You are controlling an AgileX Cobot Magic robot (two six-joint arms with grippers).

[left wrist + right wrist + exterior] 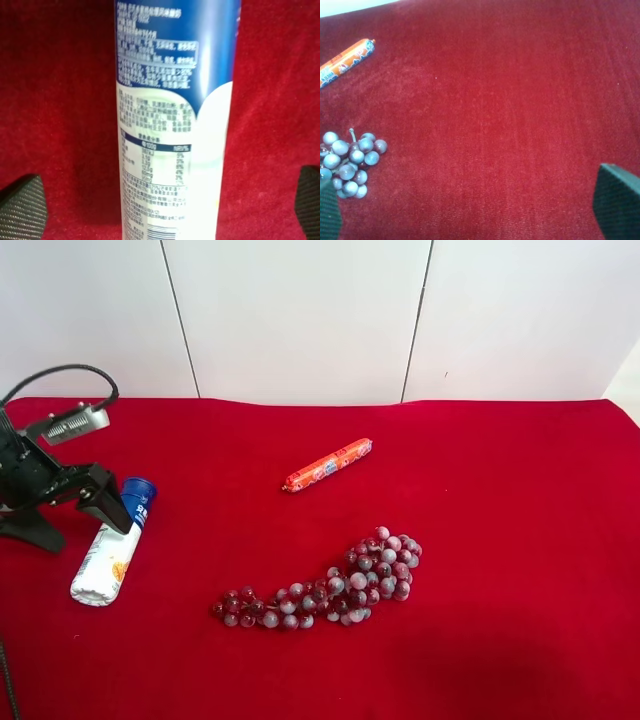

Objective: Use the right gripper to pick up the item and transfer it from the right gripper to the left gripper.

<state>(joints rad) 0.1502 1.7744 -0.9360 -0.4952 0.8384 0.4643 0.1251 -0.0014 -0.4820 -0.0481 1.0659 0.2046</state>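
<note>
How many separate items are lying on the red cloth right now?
3. The bottle lies at the overhead view's left beside an end effector, the sausage stick near the middle, the grapes in front of it.

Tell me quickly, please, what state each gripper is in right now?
Left gripper: open, fingers either side of the bottle, not clamping it.
Right gripper: open, holding nothing, over bare red cloth.

Bench (pixel 500 540) covered edge to edge in red, velvety cloth (pixel 520 125), evenly lit. Behind it, a white panelled wall (pixel 300 310) divided by two thin dark vertical seams. Pale strip at the far right edge.
</note>
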